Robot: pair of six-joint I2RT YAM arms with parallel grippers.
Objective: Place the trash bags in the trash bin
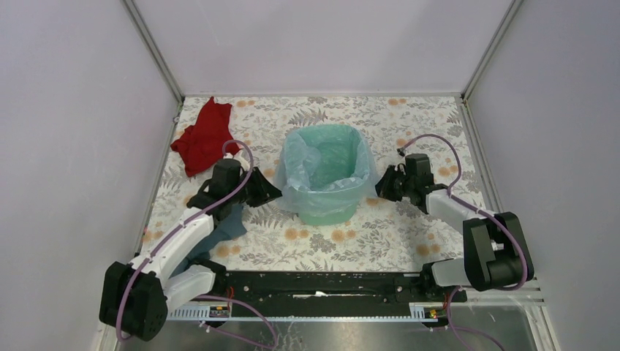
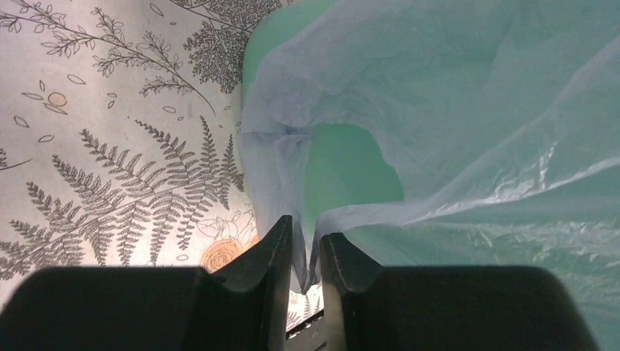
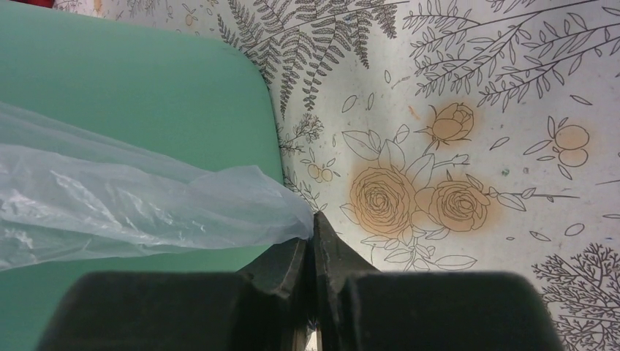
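Note:
The mint-green trash bin (image 1: 327, 207) stands upright in the middle of the table. The pale-blue translucent trash bag (image 1: 296, 170) lines it, with its film folded out over the rim. My left gripper (image 1: 272, 191) is at the bin's left side. In the left wrist view its jaws stand a narrow gap apart, and a handle loop of the bag (image 2: 292, 168) runs down between the fingertips (image 2: 281, 238). My right gripper (image 1: 380, 186) is at the bin's right side and is shut on an edge of the bag (image 3: 219, 201), beside the bin's wall (image 3: 131, 95).
A red cloth (image 1: 203, 135) lies at the far left of the table. A grey-blue cloth (image 1: 225, 225) lies under my left arm. The table has a floral cover (image 1: 409, 124) and walls on three sides.

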